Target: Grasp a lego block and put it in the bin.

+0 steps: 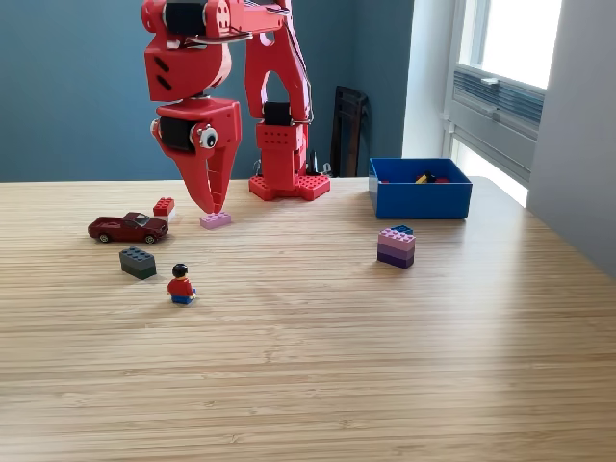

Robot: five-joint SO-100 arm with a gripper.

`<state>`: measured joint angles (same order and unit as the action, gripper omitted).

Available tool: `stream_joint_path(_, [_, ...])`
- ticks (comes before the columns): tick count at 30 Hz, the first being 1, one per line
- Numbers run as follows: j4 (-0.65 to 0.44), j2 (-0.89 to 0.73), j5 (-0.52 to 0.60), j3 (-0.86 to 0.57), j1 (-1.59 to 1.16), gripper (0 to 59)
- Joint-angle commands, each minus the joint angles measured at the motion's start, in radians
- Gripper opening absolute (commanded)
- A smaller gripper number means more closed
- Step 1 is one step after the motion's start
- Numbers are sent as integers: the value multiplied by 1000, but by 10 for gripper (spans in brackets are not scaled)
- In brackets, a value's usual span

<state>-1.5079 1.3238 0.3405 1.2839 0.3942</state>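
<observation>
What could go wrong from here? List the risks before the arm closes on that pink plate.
1. The gripper has its tips shut and still above the table, not at the flat pink lego plate; being so low, the plate may slide away rather than be grasped.
2. The red lego block and toy car sit close by and could get bumped.
3. The blue bin is well off to the exterior view's right, so a weak grip might drop the plate on the way.

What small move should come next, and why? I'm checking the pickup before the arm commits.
Probably open the gripper, then ease it down onto a lego block and close. Its jaws point down with their tips still above the table, apparently nearly together and holding nothing. The blue bin sits well off toward the exterior view's right, so carrying comes only after a firm grasp.
</observation>
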Motion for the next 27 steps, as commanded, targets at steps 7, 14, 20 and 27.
stream_joint_path(7, [11, 38, 57, 5, 176, 1])
stream_joint_path(14, [20, 38, 77, 21, 284, 1])
stream_joint_path(20, [20, 38, 72, 41, 376, 1])
stream_joint_path(27, [20, 38, 37, 49, 506, 1])
